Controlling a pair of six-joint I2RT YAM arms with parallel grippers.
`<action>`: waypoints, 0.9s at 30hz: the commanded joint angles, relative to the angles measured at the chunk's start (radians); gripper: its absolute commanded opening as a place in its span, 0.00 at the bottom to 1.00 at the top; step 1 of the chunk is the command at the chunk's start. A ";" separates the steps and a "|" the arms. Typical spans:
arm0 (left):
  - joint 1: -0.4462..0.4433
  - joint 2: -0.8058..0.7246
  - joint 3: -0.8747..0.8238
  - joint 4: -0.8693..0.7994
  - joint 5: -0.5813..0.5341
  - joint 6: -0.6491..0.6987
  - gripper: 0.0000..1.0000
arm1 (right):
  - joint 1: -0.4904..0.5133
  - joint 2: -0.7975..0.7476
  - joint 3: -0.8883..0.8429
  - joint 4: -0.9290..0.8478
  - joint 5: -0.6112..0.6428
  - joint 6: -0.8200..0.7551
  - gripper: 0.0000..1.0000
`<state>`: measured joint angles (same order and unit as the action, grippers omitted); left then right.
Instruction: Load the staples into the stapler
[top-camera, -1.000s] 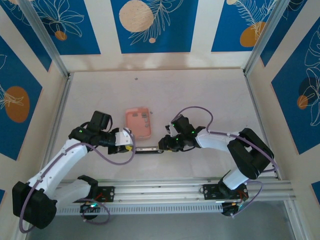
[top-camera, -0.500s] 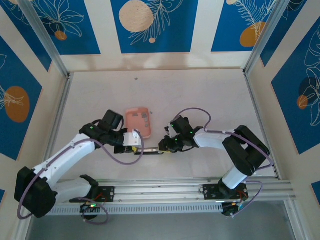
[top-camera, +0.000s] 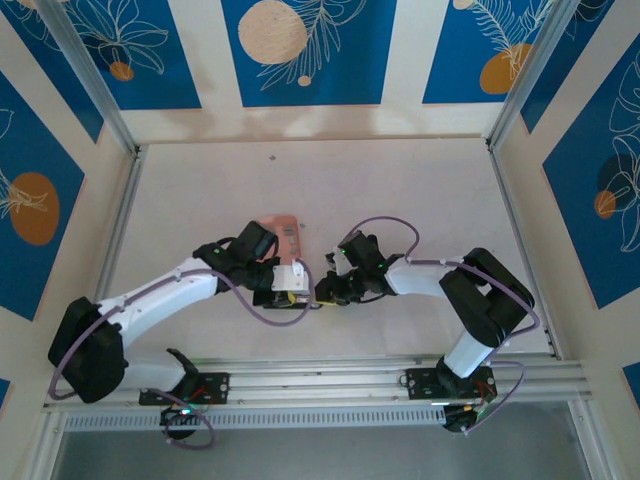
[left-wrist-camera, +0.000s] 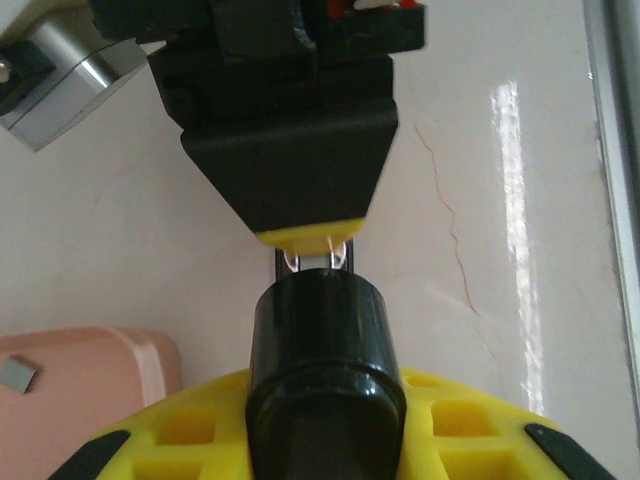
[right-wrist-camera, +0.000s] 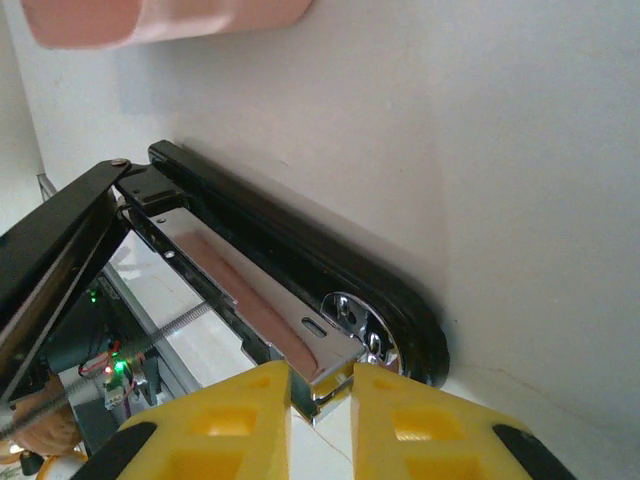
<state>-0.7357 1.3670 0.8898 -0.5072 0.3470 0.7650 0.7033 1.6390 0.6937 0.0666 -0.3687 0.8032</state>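
Tool left (left-wrist-camera: 325, 432) clamps stapler (right-wrist-camera: 300, 255) black end | tool right (right-wrist-camera: 320, 388) pinches its silvery bar | 1 stapler, 1 pink box (top-camera: 284, 226)

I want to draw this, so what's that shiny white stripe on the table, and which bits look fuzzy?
Left wrist view: the stripe is glare on the glossy table. Right wrist view: the pink box at the top edge is blurry; the stapler is sharp, its metal rail gleaming. Top view: even light, soft shadows.
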 joint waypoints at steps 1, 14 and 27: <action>-0.037 0.053 0.037 0.193 0.074 -0.070 0.03 | -0.003 -0.007 -0.037 0.111 -0.047 0.016 0.20; -0.049 0.186 0.073 0.182 0.016 -0.124 0.02 | -0.096 -0.184 -0.169 0.050 0.015 0.044 0.30; -0.109 0.399 0.185 0.102 -0.052 -0.132 0.02 | -0.168 -0.365 -0.170 -0.181 0.109 0.001 0.33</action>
<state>-0.8200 1.7042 1.0447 -0.3859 0.3035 0.6369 0.5423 1.3064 0.5137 -0.0330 -0.2829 0.8322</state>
